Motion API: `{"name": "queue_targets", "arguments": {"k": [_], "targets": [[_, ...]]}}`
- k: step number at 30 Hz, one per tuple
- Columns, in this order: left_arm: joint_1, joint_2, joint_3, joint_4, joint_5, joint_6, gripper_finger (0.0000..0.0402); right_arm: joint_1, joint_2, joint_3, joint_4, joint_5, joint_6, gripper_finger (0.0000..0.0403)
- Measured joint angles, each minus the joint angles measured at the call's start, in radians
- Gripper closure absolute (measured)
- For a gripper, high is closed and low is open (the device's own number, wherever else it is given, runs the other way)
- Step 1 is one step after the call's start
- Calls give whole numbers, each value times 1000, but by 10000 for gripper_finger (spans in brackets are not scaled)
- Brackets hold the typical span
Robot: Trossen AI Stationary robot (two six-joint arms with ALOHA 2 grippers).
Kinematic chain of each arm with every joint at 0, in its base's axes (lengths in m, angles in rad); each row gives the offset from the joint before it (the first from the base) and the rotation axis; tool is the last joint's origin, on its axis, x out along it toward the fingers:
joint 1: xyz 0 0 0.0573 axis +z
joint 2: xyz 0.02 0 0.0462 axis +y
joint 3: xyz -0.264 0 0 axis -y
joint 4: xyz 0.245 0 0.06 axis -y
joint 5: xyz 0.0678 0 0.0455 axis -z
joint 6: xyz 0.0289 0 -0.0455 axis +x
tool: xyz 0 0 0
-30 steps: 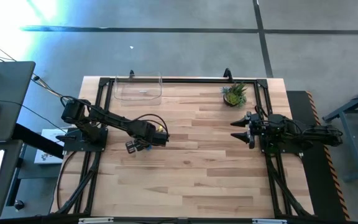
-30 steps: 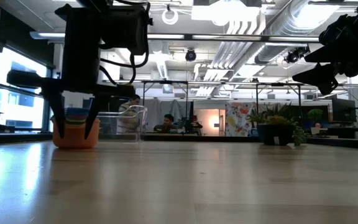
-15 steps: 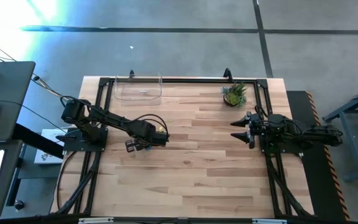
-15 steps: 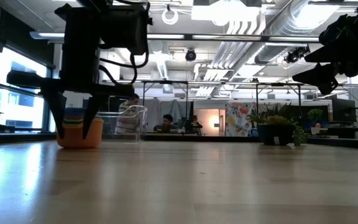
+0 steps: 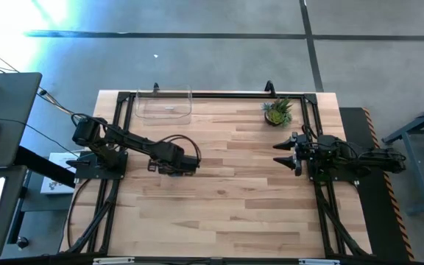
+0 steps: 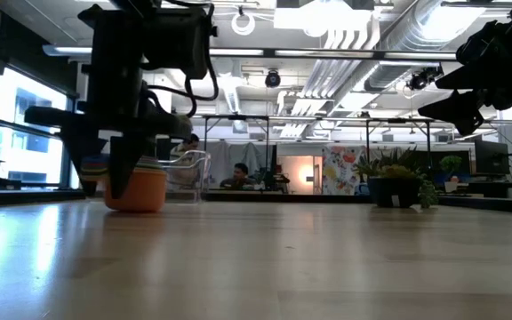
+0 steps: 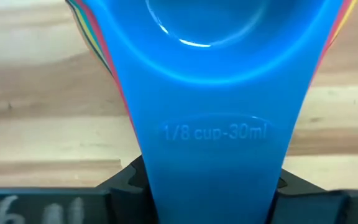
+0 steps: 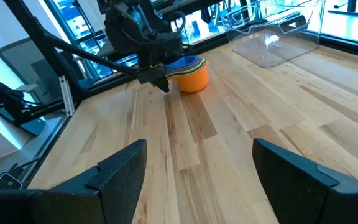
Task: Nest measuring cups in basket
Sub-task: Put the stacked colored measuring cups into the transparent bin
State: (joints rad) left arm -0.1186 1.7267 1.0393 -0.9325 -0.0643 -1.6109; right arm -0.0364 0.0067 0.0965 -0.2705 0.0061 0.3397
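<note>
The measuring cups (image 6: pixel 139 188) stand nested in one stack on the table's left half, orange outermost and blue (image 7: pixel 210 74) innermost, resting on the orange cup's base. My left gripper (image 6: pixel 118 173) is right over the stack's handles and shut on them. In the high view the left gripper (image 5: pixel 159 166) hides the stack. The right wrist view shows the stack (image 8: pixel 191 78) beside that gripper. The clear basket (image 5: pixel 164 107) sits at the far edge, left of centre. My right gripper (image 5: pixel 280 153) hangs open above the table's right side. My left gripper pinches the stacked handles (image 7: pixel 213 180) between its two fingers, one finger (image 7: pixel 132 177) on each long side edge. It comes from above, nearly straight down, with the handles pointing back between the fingers. The stack stays upright with its orange base (image 6: pixel 136 206) on the table.
A small potted plant (image 5: pixel 278 112) stands near the far right corner. The basket (image 6: pixel 185 173) is behind the stack toward the far edge. Bare wood fills the middle and near half of the table. People sit in the room beyond the table.
My left gripper has shut on the cups' handles, its fingers drawing in from either side of the stack. The whole stack has slid a short way along the table toward the right edge, still upright on its base.
</note>
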Motion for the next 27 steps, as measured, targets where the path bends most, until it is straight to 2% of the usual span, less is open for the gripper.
{"name": "queue_targets", "arguments": {"k": [7, 20, 27], "targets": [[31, 0, 0, 9, 25, 330, 263, 0, 0, 0, 0, 0, 0, 119], [111, -1, 0, -5, 27, 829, 266, 0, 0, 0, 0, 0, 0, 119], [152, -1, 0, -5, 13, 1014, 271, 0, 0, 0, 0, 0, 0, 119]]}}
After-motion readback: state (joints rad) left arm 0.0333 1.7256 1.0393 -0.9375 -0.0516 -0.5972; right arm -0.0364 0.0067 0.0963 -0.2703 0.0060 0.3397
